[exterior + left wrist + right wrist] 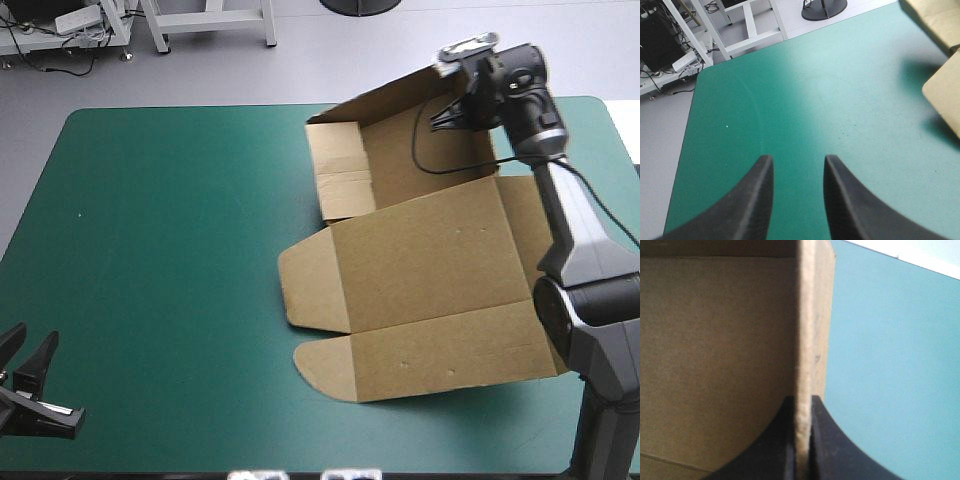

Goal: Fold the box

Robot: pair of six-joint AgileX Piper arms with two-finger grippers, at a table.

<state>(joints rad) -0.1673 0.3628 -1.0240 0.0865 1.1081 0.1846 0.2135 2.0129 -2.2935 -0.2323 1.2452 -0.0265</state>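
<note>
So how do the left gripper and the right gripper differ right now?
The left gripper is open and holds nothing; the right gripper is shut on a raised wall of the box. The left gripper sits over the bare teal-green cover at its near left corner, apart from the box; the right gripper is at the box's far side. Both have black fingers.

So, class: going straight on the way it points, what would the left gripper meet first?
Probably only the cover: the left gripper aims across it toward the far edge, with the box off to one side.
</note>
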